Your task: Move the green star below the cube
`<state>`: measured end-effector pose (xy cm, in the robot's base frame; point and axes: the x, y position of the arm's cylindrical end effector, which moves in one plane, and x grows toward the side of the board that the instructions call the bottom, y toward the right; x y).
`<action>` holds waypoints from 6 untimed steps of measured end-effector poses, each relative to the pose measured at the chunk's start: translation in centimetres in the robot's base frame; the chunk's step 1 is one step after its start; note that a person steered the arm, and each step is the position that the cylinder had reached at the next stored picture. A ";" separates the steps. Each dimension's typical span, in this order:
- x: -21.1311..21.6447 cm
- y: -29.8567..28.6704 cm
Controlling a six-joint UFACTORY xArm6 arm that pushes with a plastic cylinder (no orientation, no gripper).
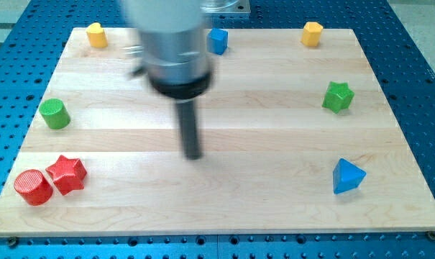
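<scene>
Tip point(193, 155) was seen mid-desk point(275, 201), clear of all blocks; no fingers fitted, so no grasp state | green star point(338, 96) lay far right; blue cube point(217, 40) far centre | advised: approach star from its right, push left slowly, stop nearside of cube.

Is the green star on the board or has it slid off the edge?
On the board. The green star sits on the wood near the view's right edge, inside the rim, far from my tip.

A single camera looks steeply down on the whole wooden board point(275, 144) from its 6 o'clock edge, facing 12 o'clock, fairly near.
</scene>
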<state>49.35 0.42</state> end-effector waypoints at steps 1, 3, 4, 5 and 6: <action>-0.4 12.5; -4.5 30.1; -8.7 19.2; -8.6 14.6; -9.8 24.8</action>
